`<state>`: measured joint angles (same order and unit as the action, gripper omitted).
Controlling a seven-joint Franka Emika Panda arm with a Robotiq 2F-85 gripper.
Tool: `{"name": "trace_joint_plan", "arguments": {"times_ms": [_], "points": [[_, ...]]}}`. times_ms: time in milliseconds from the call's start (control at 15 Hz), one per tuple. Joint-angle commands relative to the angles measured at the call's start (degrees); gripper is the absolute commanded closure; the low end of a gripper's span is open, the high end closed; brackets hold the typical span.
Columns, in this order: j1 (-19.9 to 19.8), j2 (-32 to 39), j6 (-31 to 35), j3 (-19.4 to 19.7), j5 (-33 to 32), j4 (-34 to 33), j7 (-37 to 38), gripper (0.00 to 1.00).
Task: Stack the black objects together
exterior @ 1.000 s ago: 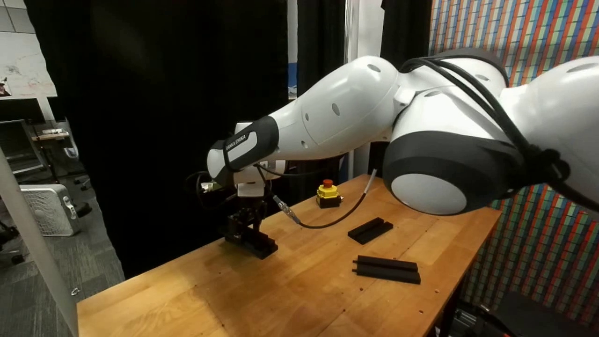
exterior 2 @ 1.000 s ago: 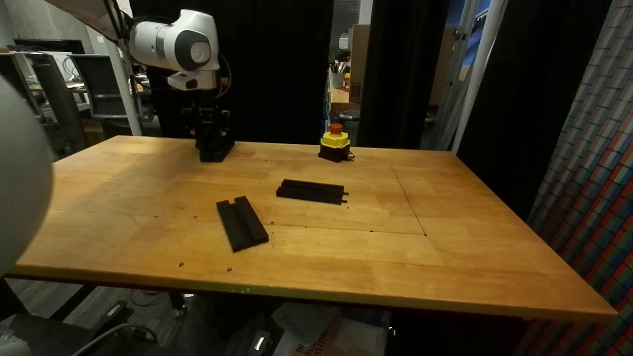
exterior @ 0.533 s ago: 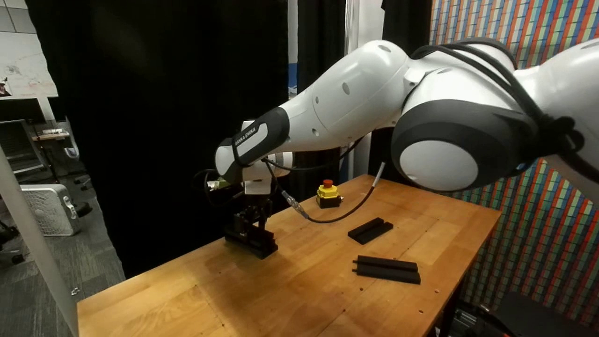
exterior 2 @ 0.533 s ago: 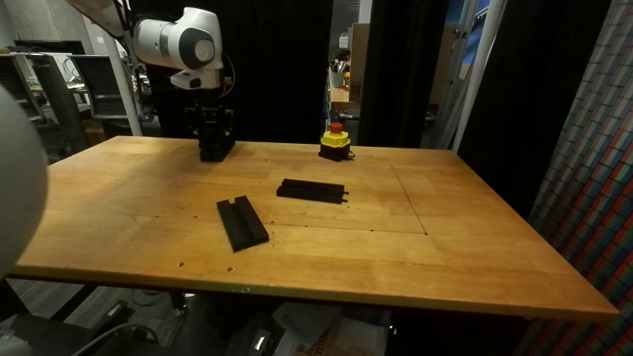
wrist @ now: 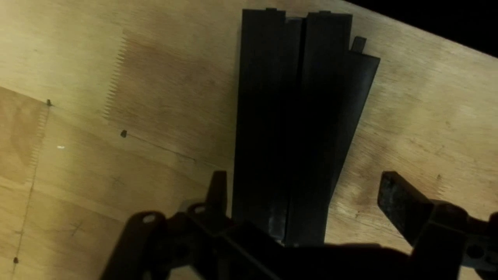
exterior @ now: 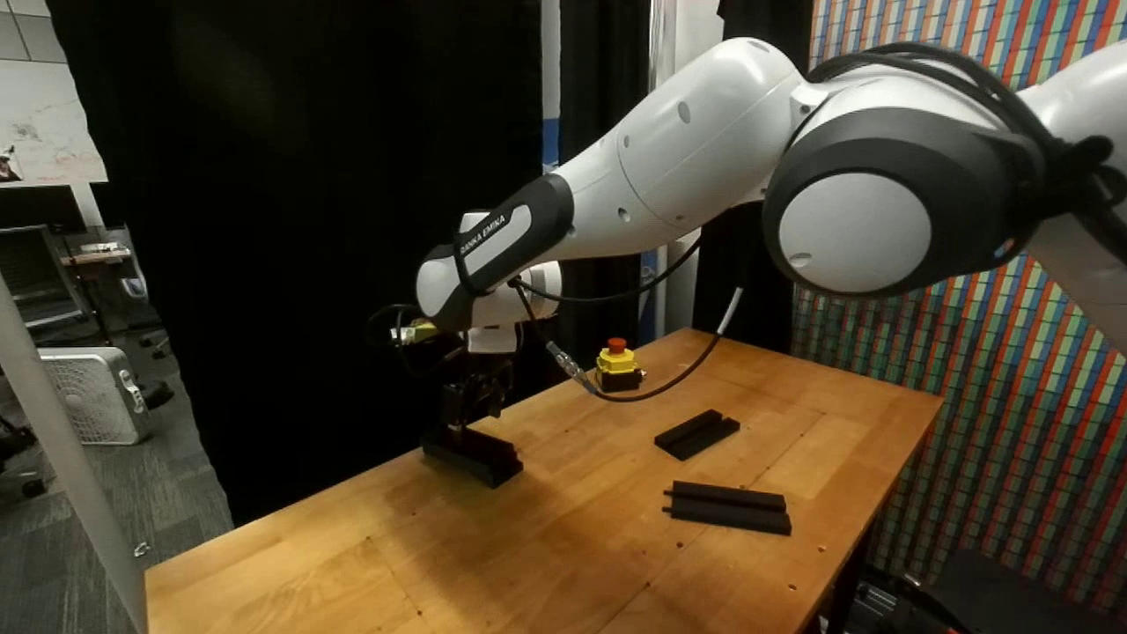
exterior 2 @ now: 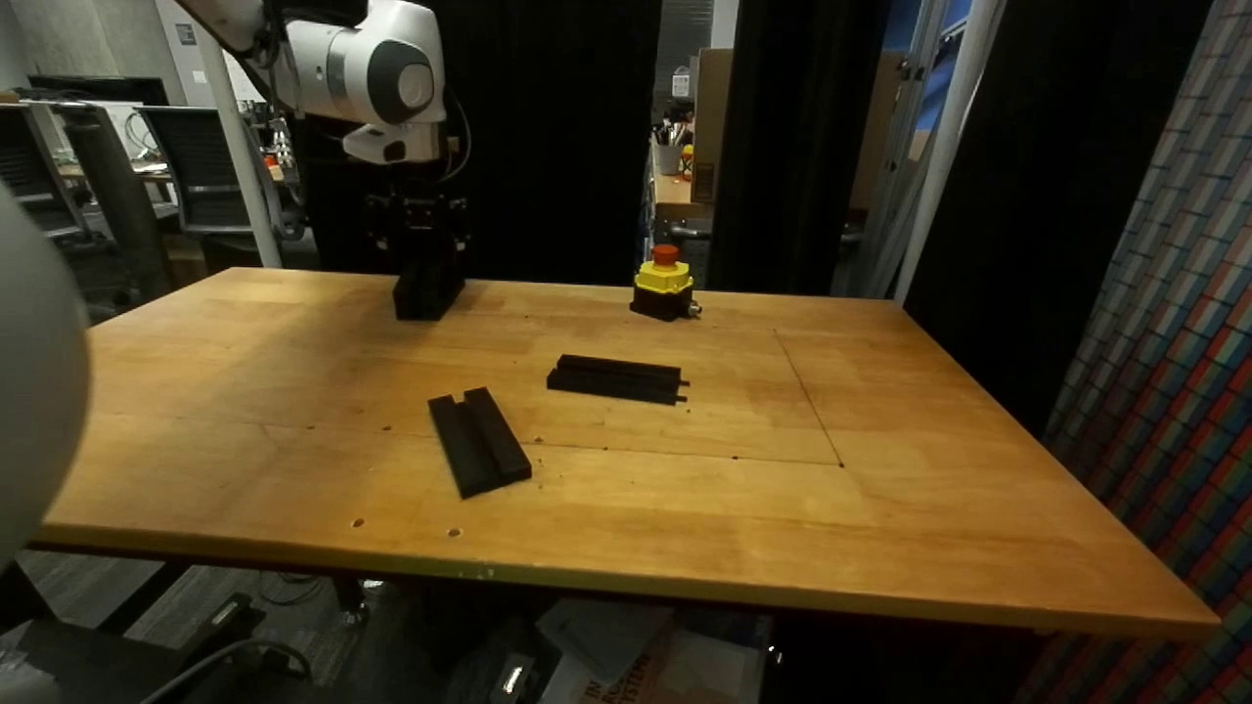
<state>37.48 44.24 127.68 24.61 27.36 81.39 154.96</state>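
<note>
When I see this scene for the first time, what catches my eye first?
Probably the large white robot arm, stretched above the wooden table. Next comes the yellow box with a red button, near the table's edge. In the wrist view, black bars, one askew, lie under the open end effector.

At the edge of the desk (exterior: pixel 528 563) stands a stack of matte black bars (exterior: pixel 480 460), a lower bar (wrist: pixel 360 76) slanting out from underneath, while a grooved bar (exterior: pixel 709 438) and a similar pegged bar (exterior: pixel 729 512) lie flat, well apart from it.
</note>
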Motion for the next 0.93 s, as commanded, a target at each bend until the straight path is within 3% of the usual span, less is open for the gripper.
{"name": "trace_joint_plan", "arguments": {"times_ms": [0, 400, 867], "points": [[-6.26, -7.14, 1.62, -9.5, -11.16, 3.59, 1.23, 0.0], [-12.72, -20.76, 2.26, -18.17, -24.81, 15.39, -3.92, 0.0], [-20.77, -35.22, 5.02, -24.1, -29.66, 30.92, -16.13, 0.0]]}}
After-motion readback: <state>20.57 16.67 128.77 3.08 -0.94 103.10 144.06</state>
